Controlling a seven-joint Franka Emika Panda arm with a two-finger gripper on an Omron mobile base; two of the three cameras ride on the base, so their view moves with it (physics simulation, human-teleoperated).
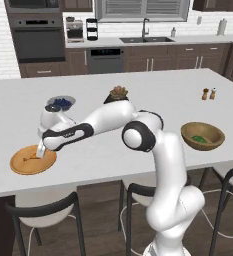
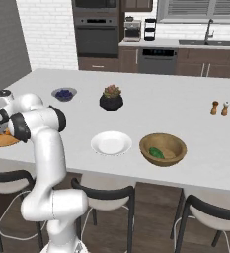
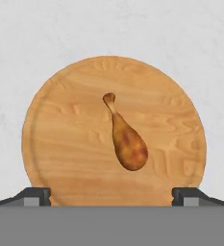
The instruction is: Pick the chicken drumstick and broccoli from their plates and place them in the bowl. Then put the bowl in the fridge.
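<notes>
Directly above wooden plate (image 3: 60, 144), gripper (image 3: 111, 196) spread wide; chicken drumstick (image 3: 125, 137) unobstructed, blueberry bowl (image 1: 61, 103) nearby

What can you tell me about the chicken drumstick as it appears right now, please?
The chicken drumstick is small, glossy golden-orange with browner patches, one thick rounded end tapering to a thin knobbed bone end. It lies flat near the middle of the round tan wooden plate, far smaller than it, and touches nothing else. The open pincer hangs above it, its tips apart.

a golden-brown chicken drumstick (image 3: 126, 139) is seen ahead of the hand on a tan-orange, wood-grained plate (image 3: 60, 144); the counter (image 3: 111, 29) appears faintly mottled white.
</notes>
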